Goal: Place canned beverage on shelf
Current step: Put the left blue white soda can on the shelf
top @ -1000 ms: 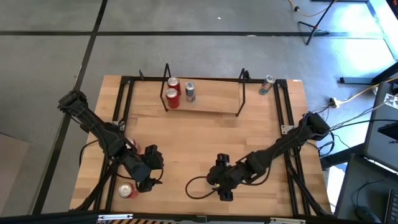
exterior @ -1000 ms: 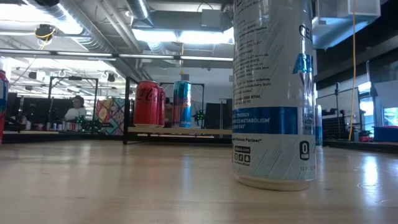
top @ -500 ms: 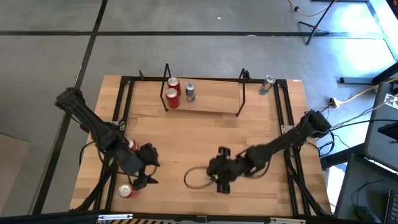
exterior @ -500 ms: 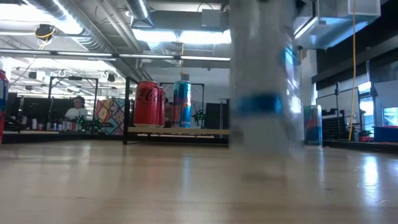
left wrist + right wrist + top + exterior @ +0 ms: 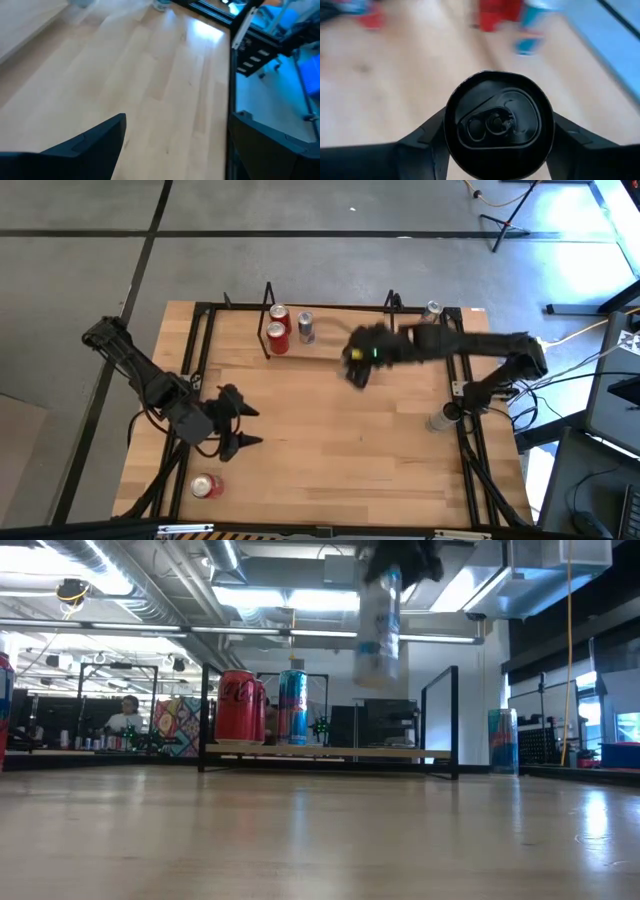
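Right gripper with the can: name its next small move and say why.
Probably carry on over the shelf and lower the can onto its bare wood floor at the right end. The right gripper holds the can from above, well clear of the shelf in the low view, and only two red cans and the blue one stand at one end.

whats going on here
The right hand is shut on a tall white and blue can, carrying it in the air over the low black wire shelf, where two red cans and a silver-topped blue can already stand. The left hand waits open near the table's front left.
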Controlling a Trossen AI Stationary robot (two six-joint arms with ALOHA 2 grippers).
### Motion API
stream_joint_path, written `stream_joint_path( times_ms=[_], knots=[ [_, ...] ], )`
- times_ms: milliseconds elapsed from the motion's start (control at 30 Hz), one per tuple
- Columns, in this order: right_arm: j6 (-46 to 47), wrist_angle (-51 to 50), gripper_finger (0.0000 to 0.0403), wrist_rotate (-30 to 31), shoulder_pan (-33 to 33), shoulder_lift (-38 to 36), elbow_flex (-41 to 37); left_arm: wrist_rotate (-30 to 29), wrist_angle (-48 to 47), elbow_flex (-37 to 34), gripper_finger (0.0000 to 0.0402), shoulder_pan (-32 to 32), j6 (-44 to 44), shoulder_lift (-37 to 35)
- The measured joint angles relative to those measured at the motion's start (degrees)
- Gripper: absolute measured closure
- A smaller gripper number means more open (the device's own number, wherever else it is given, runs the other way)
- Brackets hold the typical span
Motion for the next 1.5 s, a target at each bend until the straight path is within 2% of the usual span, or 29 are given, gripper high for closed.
stream_joint_path(
  times_ms=[100, 233, 500, 833, 1233, 1300, 1467, 1500],
  knots=[
    [-3.13, -2.43, 0.0184, -0.70, -8.02, 0.23, 1.39, -0.15, -0.96, 0.00, 0.0058, 0.87, -0.04, 0.00],
    [-6.96, -3.48, 0.0184, -2.17, -17.53, 0.22, -0.60, -0.99, -1.24, 0.00, 0.0058, 1.88, 0.00, 0.00],
    [-7.99, 6.06, 0.0184, -7.43, -28.62, 0.35, -9.28, -0.98, -1.48, 0.00, 0.0058, 4.52, 0.03, 0.02],
    [-5.26, 10.23, 0.0184, -7.64, -30.71, 0.28, -14.41, -0.69, -1.48, 0.00, 0.0058, 6.34, 1.63, 0.04],
    [-4.09, 12.21, 0.0183, -6.49, -30.57, 0.12, -15.88, -0.60, -1.44, 0.00, 0.0058, 6.32, 3.06, 0.04],
    [-4.09, 12.19, 0.0152, -6.53, -30.57, 0.12, -15.92, -0.63, -1.44, 0.00, 0.0058, 6.32, 3.08, 0.04],
    [-5.77, 11.09, 0.0032, -7.01, -30.53, -0.42, -14.58, -0.63, -1.44, 0.00, 0.0058, 6.32, 3.08, 0.04],
    [-5.91, 10.44, 0.0021, -7.10, -30.53, -0.69, -13.45, -0.63, -1.46, 0.00, 0.0058, 6.32, 3.08, 0.04]
  ],
)
